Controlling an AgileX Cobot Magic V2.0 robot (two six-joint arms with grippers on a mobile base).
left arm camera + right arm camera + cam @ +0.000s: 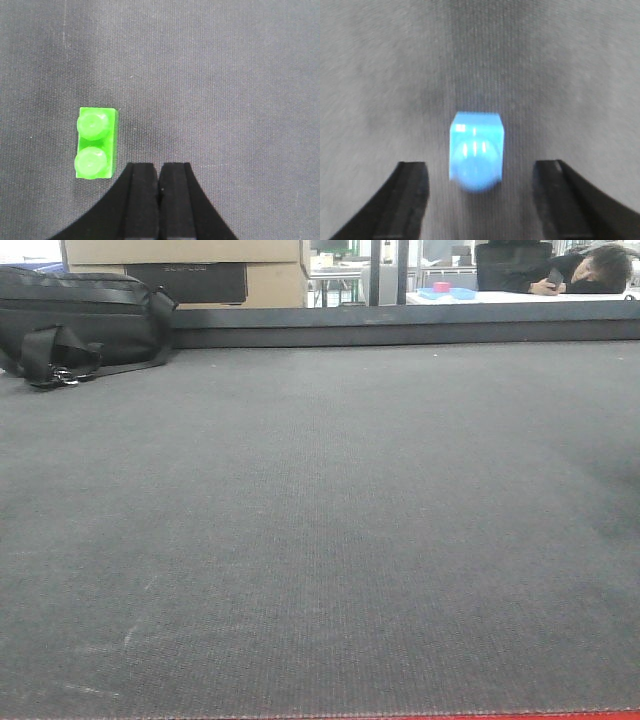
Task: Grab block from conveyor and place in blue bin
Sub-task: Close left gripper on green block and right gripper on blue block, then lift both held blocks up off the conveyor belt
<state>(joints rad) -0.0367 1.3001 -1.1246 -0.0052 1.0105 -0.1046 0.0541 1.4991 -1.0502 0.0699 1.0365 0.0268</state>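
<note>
Dark grey conveyor (pixel 320 540) fills the front view, black bag (pixel 80 320) at its far edge; R arm lined up for a grab.
R claw (pixel 480 169) is wide open and holds nothing, w/ a blue block (pixel 476 150) lying on the conveyor btwn its two fingers, approx centred (pic blurred). L claw (pixel 159 185) is closed tight on nothing; a green two-stud block (pixel 96 144) lies just beside it, to its left in the wrist view, not touching. Step in hand, I'd say: pre-grasp. Next move needs the R claw eased down so its fingers flank the block, then a squeeze. No blue bin in view.
</note>
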